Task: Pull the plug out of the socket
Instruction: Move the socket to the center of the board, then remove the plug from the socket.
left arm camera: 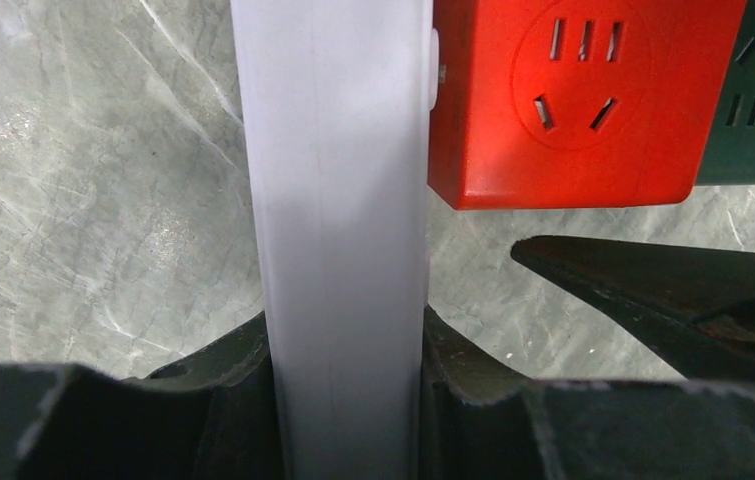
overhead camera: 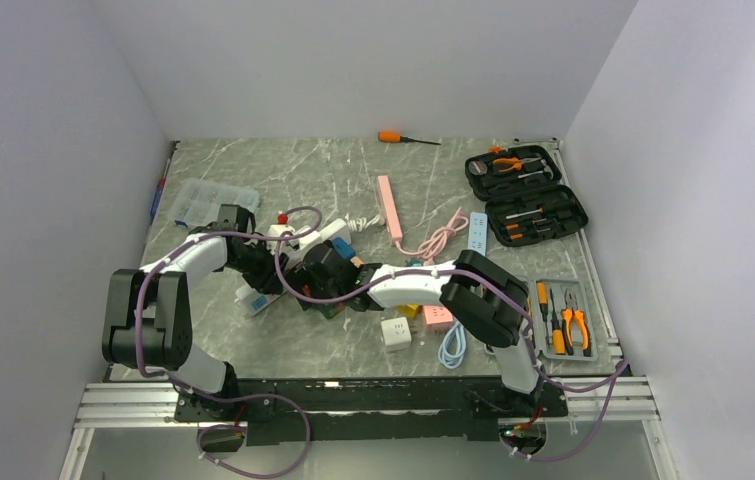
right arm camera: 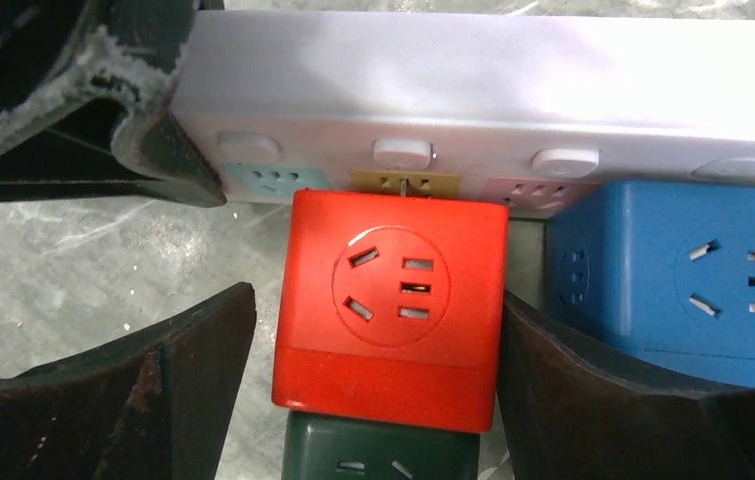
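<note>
**two hands at a white power strip, red cube plug not yet clear of it**

i am looking at a grey marble surface from above and through both wrist cameras. near its middle the two arms meet over a cluster of cube adapters.

my left hand is clenched on a long white power strip; the strip runs straight up between its dark fingers, which press both long sides.

the red cube plug sits against the strip's socket face, in the yellow middle outlet. a thin metal prong shows in a narrow gap between cube and outlet, so the plug is partly seated, not free.

my right hand straddles the red cube. one finger lies against the cube's side next to a blue cube; the other shows a sliver of surface beside the cube, so the grip is not yet clenched.

a dark green cube touches the red cube's outer end. the blue cube sits just beside the red one, against the strip.
</note>
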